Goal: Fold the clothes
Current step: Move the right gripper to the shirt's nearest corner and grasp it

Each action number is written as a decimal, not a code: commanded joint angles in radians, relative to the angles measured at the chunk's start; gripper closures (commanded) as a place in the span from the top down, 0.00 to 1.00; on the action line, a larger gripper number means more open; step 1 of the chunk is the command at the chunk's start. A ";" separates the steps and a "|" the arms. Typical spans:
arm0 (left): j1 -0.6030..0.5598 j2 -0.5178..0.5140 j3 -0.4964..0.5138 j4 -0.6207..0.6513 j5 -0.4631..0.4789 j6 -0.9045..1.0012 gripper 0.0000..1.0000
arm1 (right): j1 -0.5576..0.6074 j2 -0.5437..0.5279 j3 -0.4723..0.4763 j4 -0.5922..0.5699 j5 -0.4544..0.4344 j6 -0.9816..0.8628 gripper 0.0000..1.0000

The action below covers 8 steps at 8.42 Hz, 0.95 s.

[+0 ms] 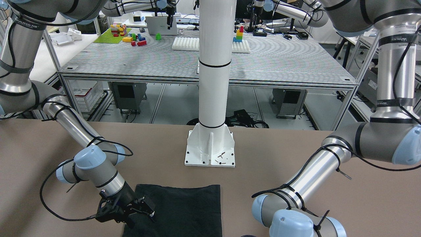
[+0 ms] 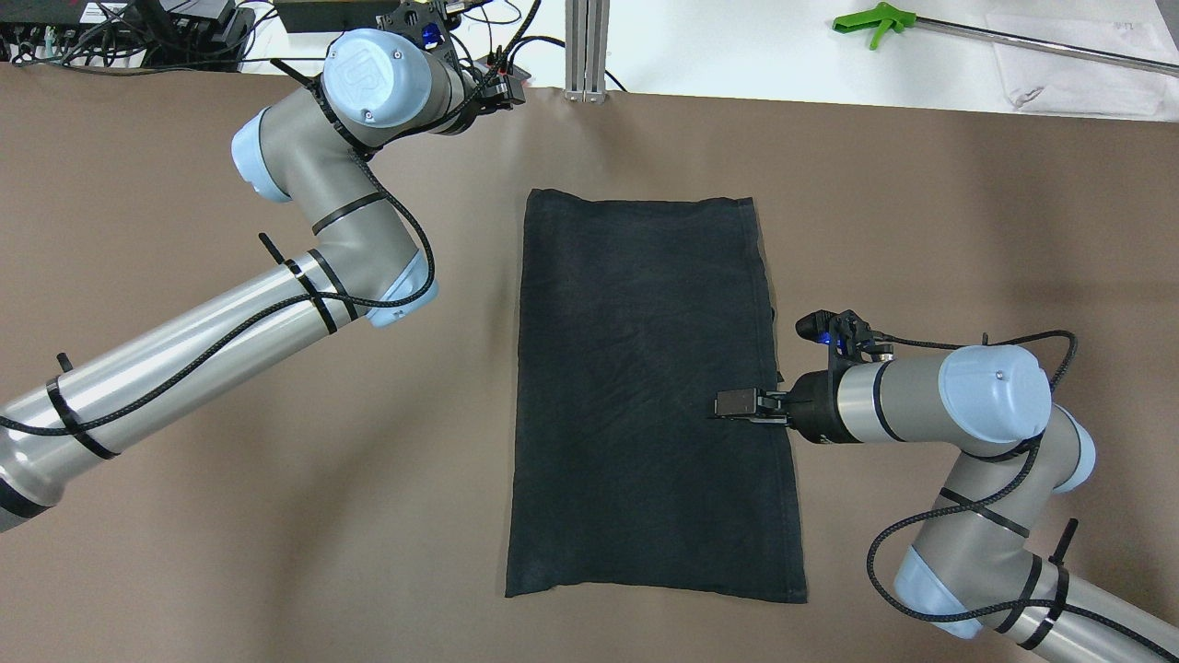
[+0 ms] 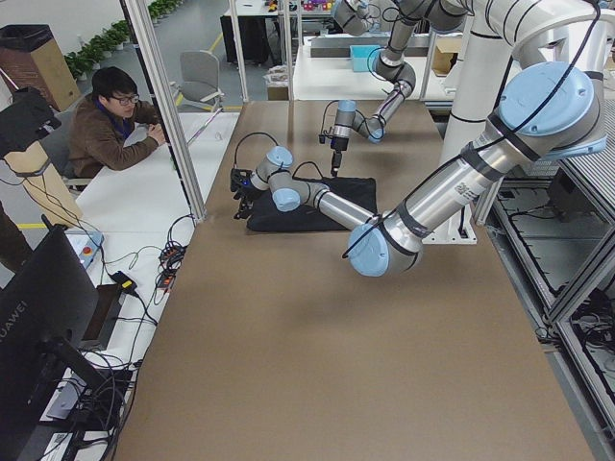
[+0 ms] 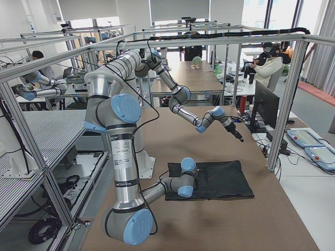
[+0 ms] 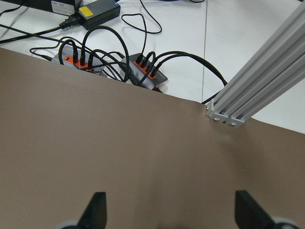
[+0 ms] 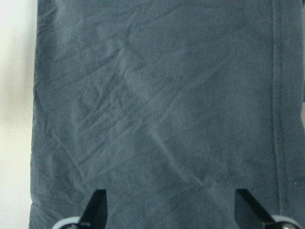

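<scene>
Item 1, table [image 2: 184, 516]: a brown, flat work surface that carries everything below. Item 2, garment [image 2: 645, 368]: black soft cloth lying flat at the centre of the table as a long rectangle, its long sides running near to far, lightly creased, with a stitched band [image 6: 288, 119] along one long side. No logo shows. It appears already narrowed, so the step in hand is judged to be the next fold, with the pick-up not yet made. Item 3, right gripper [image 2: 735, 403]: it sits over the garment's right long edge, in the nearer half, pointing inward. Its jaws are spread wide and hold nothing, and they are clear of the cloth. Handling note: it is best to close on the very edge, catching every layer, then lift only a little so the cloth trails rather than bunches. The edge should land square on the opposite one before release. A single pinch at mid-edge risks dragging the rectangle askew. Item 4, left gripper [image 5: 171, 212]: it hangs over bare table at the far edge, left of the garment's far left corner and well apart from it. Its jaws are also wide and empty. Handling note: bringing it to the cloth as a second grip or hold-down would likely keep the fold straight. Item 5, crate [image 1: 86, 95]: a white slatted container on the floor under the far bench, off the table. Its contents cannot be made out.
</scene>
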<state>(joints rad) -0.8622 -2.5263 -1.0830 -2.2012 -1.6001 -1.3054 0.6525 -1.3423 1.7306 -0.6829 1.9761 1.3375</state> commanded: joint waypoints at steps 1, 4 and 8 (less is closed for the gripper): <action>-0.001 0.001 0.000 0.000 0.000 0.000 0.95 | -0.004 -0.049 0.027 0.023 0.012 0.128 0.94; 0.006 -0.014 -0.003 -0.005 -0.003 -0.011 0.95 | -0.055 -0.167 0.040 0.173 -0.017 0.302 0.94; 0.022 -0.014 -0.003 -0.008 -0.001 -0.006 0.95 | -0.195 -0.212 0.078 0.186 -0.101 0.390 0.94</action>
<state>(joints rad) -0.8442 -2.5395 -1.0860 -2.2101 -1.6032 -1.3149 0.5276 -1.5417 1.7977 -0.5015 1.9218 1.6986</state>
